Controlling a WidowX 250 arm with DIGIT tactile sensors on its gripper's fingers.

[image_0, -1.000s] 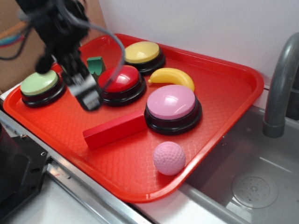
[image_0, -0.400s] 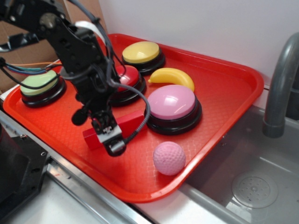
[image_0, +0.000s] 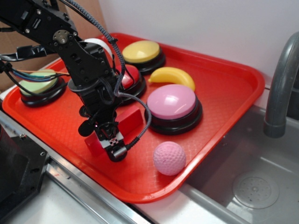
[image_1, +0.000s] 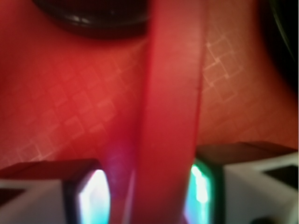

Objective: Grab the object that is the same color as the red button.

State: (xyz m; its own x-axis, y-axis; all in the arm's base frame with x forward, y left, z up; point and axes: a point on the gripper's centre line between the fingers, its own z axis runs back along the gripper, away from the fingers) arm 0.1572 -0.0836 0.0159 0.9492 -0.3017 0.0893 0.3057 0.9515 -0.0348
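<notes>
hand (image_0: 108, 140) lower than before | straddling red block (image_1: 170, 116)

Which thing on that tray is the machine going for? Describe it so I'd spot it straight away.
Start at the big red tray beside the sink. Left of the pink button, under the black tool, lies a red block. It is the only long, flat-sided bar; its neighbours are domed buttons, a banana and a ball.

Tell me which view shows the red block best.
Wrist: the block fills the frame between the end effector's fingers. Exterior shows only parts of the block, the rest hidden by the arm.
</notes>
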